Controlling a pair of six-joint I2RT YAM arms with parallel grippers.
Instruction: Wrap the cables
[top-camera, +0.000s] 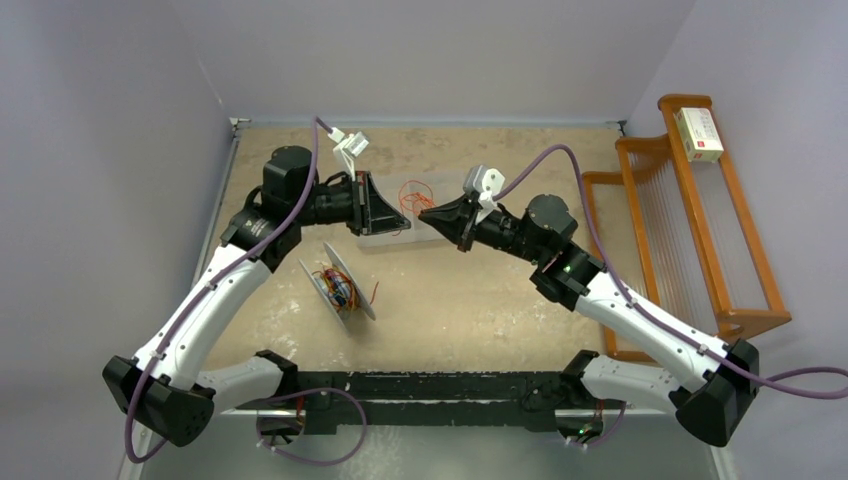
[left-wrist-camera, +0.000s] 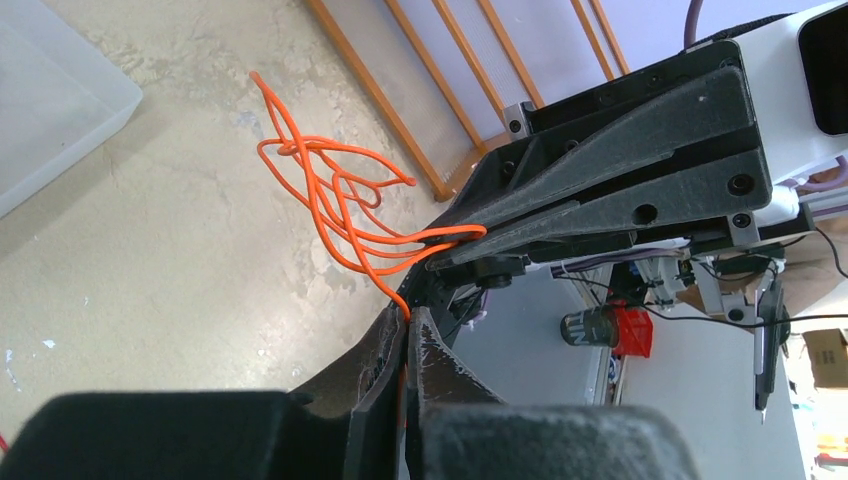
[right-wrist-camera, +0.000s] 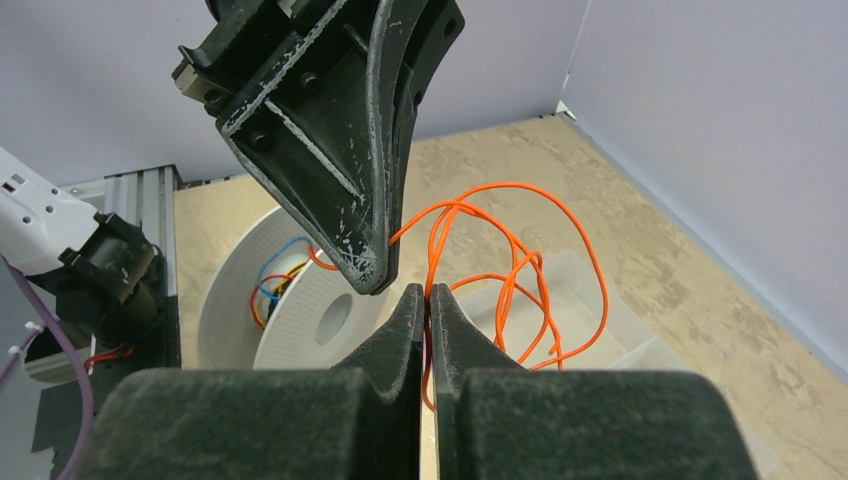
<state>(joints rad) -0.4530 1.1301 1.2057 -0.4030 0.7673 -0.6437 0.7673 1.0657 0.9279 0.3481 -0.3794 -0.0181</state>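
Thin orange wire loops (left-wrist-camera: 290, 148) — light, limp, springy, snag-prone; left gripper (left-wrist-camera: 410, 315), right gripper (right-wrist-camera: 428, 295) both pinched tight on strands — hold near ends.

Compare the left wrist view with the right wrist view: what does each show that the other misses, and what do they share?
Only the left wrist view shows the wooden rack beyond the tangle. Only the right wrist view shows the pale spool, with coloured wires on its core. Both show the orange cables in a loose tangle, with the left gripper and the right gripper each shut on them, tips close together.
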